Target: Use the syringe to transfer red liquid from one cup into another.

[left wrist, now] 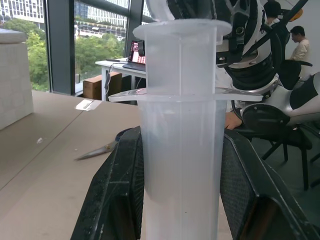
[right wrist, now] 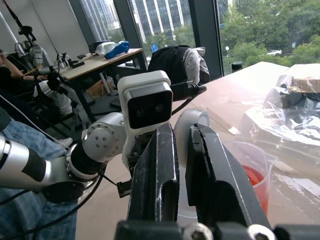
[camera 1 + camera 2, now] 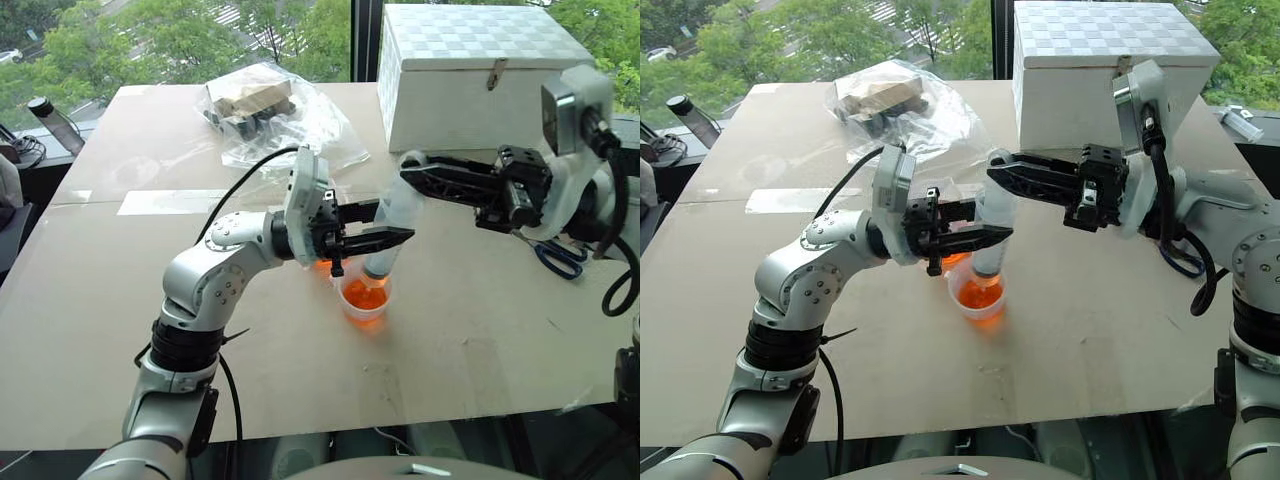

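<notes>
Syringe (image 3: 385, 235) upright at frame centre, nozzle in the small beaker (image 3: 365, 300) — gripped by both arms.

Left gripper (image 3: 385, 240): fingers clamped on the barrel, seen close in the left wrist view, with the barrel's flange above the fingers (image 1: 117, 200). Right gripper (image 3: 1002, 170): fingers closed narrowly on the plunger ring at the top; the right wrist view shows the white ring between them. Beakers: two, side by side — the small one holds red liquid (image 3: 364, 296); the second beaker (image 2: 255, 172), mostly behind the left gripper in the head views, also shows red. Scissors (image 3: 560, 255): one pair, right edge. Checkered box (image 3: 480, 75): one, upper right. Clear plastic bag (image 3: 270, 110) of dark items: one, upper centre.
</notes>
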You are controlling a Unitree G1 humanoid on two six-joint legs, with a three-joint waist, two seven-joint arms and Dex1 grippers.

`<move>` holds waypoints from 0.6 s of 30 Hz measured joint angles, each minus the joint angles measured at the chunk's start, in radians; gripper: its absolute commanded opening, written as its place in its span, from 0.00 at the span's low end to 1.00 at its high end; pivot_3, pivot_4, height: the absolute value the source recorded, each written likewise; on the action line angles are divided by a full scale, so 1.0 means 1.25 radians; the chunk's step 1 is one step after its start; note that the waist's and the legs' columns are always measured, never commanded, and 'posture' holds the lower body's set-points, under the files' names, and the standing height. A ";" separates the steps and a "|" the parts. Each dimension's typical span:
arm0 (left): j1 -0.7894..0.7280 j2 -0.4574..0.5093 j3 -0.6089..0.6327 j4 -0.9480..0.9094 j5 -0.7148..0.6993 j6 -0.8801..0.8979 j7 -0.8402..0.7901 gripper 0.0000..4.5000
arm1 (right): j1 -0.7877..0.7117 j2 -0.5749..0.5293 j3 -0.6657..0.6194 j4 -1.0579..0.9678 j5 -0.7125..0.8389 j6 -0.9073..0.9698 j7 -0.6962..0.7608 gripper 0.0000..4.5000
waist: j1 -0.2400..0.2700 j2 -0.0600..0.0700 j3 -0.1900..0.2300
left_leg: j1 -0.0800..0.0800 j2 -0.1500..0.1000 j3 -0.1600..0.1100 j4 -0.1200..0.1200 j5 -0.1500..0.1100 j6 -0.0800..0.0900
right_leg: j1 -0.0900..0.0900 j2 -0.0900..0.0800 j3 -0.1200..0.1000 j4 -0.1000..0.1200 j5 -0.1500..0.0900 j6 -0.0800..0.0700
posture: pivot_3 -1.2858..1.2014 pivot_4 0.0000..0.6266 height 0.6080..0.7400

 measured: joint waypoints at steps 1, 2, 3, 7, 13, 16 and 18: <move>0.000 0.000 -0.001 0.000 0.000 0.000 0.000 0.32 | 0.003 -0.001 0.003 0.000 -0.007 -0.003 0.008 0.00 | 0.000 0.000 0.000 | 0.000 0.000 0.000 0.000 0.000 0.000 | 0.000 0.000 0.000 0.000 0.000 0.000 | 0.52 0.24 1.00; 0.000 0.000 -0.001 0.000 0.000 0.000 0.001 0.32 | 0.004 -0.005 0.007 -0.001 -0.021 -0.008 0.020 0.00 | 0.000 0.000 0.000 | 0.000 0.000 0.000 0.000 0.000 0.000 | 0.000 0.000 0.000 0.000 0.000 0.000 | 0.52 0.24 1.00; 0.000 0.000 -0.001 0.001 0.000 0.001 0.001 0.32 | 0.004 -0.008 0.010 -0.001 -0.029 -0.008 0.027 0.00 | 0.000 0.000 0.000 | 0.000 0.000 0.000 0.000 0.000 0.000 | 0.000 0.000 0.000 0.000 0.000 0.000 | 0.52 0.24 1.00; 0.000 -0.001 -0.001 0.002 0.000 0.001 0.003 0.32 | 0.011 -0.009 0.020 -0.003 -0.058 -0.013 0.050 0.00 | 0.000 0.000 0.000 | 0.000 0.000 0.000 0.000 0.000 0.000 | 0.000 0.000 0.000 0.000 0.000 0.000 | 0.52 0.24 1.00; 0.000 -0.002 -0.001 0.002 0.000 0.002 0.004 0.32 | 0.016 -0.009 0.032 -0.003 -0.076 -0.013 0.067 0.00 | 0.000 0.000 0.000 | 0.000 0.000 0.000 0.000 0.000 0.000 | 0.000 0.000 0.000 0.000 0.000 0.000 | 0.52 0.24 1.00; 0.000 -0.002 -0.001 0.002 0.000 0.004 0.005 0.32 | 0.016 -0.011 0.039 -0.003 -0.085 -0.013 0.075 0.00 | 0.000 0.000 0.000 | 0.000 0.000 0.000 0.000 0.000 0.000 | 0.000 0.000 0.000 0.000 0.000 0.000 | 0.52 0.24 1.00; 0.000 -0.002 -0.002 0.002 0.000 0.006 0.005 0.32 | 0.016 -0.011 0.039 -0.003 -0.089 -0.013 0.080 0.00 | 0.000 0.000 0.000 | 0.000 0.000 0.000 0.000 0.000 0.000 | 0.000 0.000 0.000 0.000 0.000 0.000 | 0.52 0.24 1.00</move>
